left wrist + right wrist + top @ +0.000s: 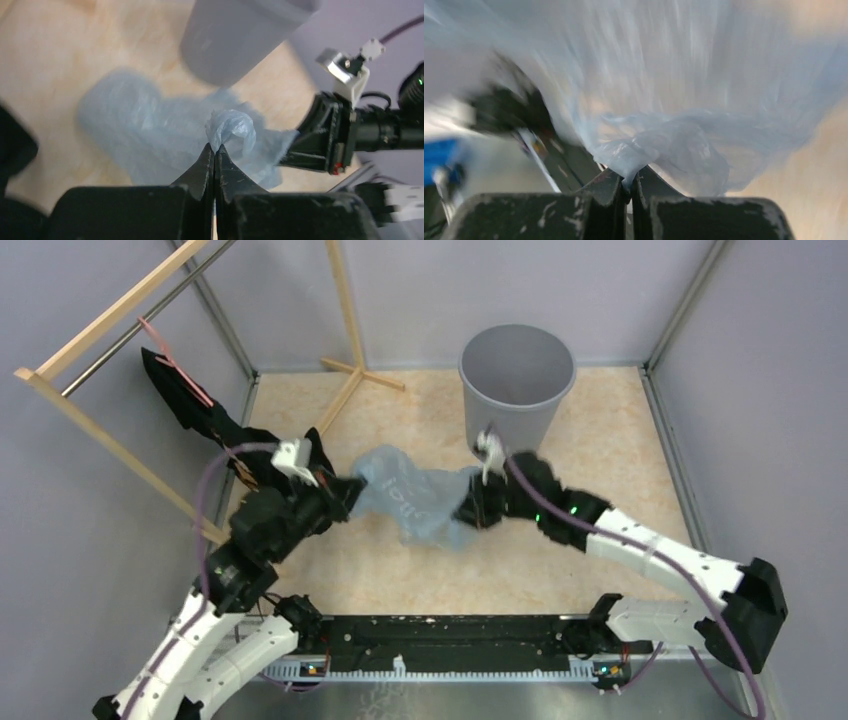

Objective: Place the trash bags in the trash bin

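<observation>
Trash bag (pixel 415 502): thin pale-blue film, wrinkled and translucent, strung across frame centre and sagging toward the table (pixel 610 450), with the left claw (pixel 352 488) and right claw (pixel 470 508) each pinched tight on a bunched edge. Trash bin (pixel 517 380): round, grey, upright at upper centre, just beyond the right claw, mouth facing up. Right wrist view blurred, so whether the bag's low fold touches the table cannot be told; table surface shows right of the bin, walls closing both sides.
</observation>
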Motion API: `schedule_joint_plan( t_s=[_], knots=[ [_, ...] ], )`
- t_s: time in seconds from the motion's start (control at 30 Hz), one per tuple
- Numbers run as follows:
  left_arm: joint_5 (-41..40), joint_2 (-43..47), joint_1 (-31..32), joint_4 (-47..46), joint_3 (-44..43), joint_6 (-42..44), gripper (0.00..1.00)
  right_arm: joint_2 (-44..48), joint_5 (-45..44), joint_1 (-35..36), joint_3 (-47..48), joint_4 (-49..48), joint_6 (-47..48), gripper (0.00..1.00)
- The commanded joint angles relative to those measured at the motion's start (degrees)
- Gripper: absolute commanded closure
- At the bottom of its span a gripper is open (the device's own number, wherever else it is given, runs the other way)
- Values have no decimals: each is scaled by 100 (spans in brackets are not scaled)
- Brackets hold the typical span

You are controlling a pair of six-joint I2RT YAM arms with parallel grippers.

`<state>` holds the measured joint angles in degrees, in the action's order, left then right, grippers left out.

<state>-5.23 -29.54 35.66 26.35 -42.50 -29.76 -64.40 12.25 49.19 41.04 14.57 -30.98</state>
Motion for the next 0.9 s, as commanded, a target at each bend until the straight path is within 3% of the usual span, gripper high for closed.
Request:
schedule_joint_plan(
  t_s=[0.0, 0.07, 0.13, 0.23, 0.3, 0.4, 0.5, 0.57, 0.67, 0.8, 0.87],
  knots=[
    [1215, -719, -6, -1306, -2441, 689, 100, 537, -395, 12, 2944, 426, 1250, 100],
    [1879, -848, -1, -1373, -2861, 812, 100, 780, -186, 19, 3228, 205, 1276, 100],
    [2022, -551, -6, -1650, -2516, 723, 100, 1184, -45, 21, 2752, -349, 1170, 100],
    [974, 132, 0, -1640, -1005, 181, 100, 1683, -408, 18, 1391, -794, 767, 100],
    [280, 459, -1, -1031, -7, -287, 100, 1747, -558, 20, 327, -841, 311, 100],
    [188, 762, -3, -213, 956, -688, 100, 1661, -146, 20, -1071, -1116, -468, 100],
    [161, 1079, -1, -24, 1071, -779, 100, 2113, -171, 21, -1812, -1220, -872, 100],
    [33, 1131, 2, -399, 783, -558, 100, 2441, -604, -11, -1343, -675, -487, 100],
    [209, 593, -3, -1341, -187, 186, 100, 2308, -1091, -106, 235, 162, 519, 100],
    [1298, -759, -6, -1343, -2289, 881, 100, 1677, -1021, -112, 2579, 1066, 1364, 100],
    [1851, -923, -4, -1448, -2687, 1015, 100, 1819, -629, -112, 2807, 801, 1427, 100]
  ],
)
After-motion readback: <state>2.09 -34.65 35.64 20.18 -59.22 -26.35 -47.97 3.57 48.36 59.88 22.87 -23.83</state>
